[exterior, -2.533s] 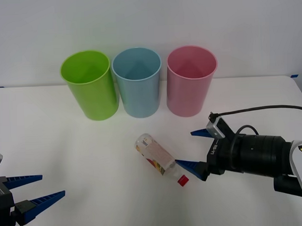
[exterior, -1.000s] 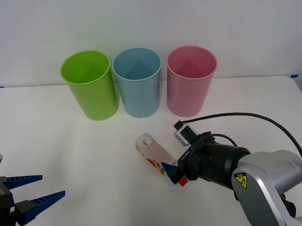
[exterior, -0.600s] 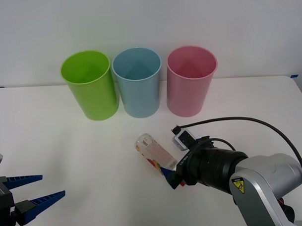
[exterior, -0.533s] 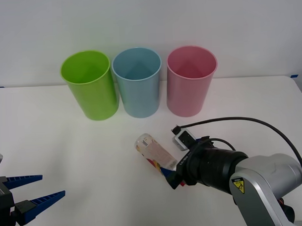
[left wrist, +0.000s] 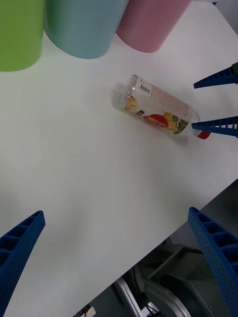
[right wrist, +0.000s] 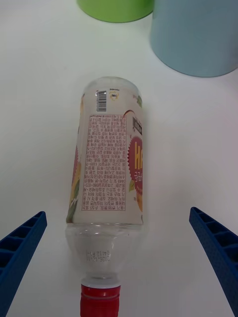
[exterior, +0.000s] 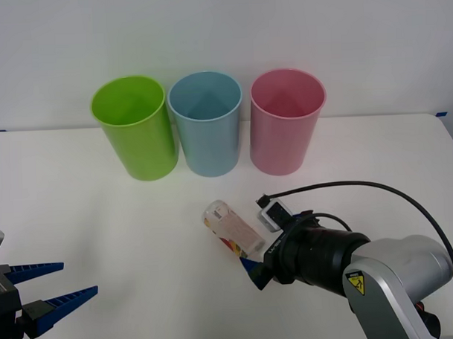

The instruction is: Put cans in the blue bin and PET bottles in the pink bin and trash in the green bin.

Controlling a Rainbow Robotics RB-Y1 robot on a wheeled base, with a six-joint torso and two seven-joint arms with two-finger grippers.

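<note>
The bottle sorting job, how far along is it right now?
Nothing looks sorted yet: the PET bottle lies on its side on the table, in front of the pink bin where it belongs. In hand: the right end effector is open at the bottle's red-capped end, one finger on each side, not gripping. Left: grasp, lift, drop it in. The left end effector waits open at the near left.

A small clear plastic bottle (right wrist: 110, 173) with a red cap and fruit-printed label lies on its side between the spread fingers of the right gripper (right wrist: 119, 257), cap end nearest it. Beyond the bottle's base stand three round tapered plastic bins, upright and open-topped: lime-green bin (exterior: 134, 128), light blue bin (exterior: 207, 123), pink bin (exterior: 286, 121).
</note>
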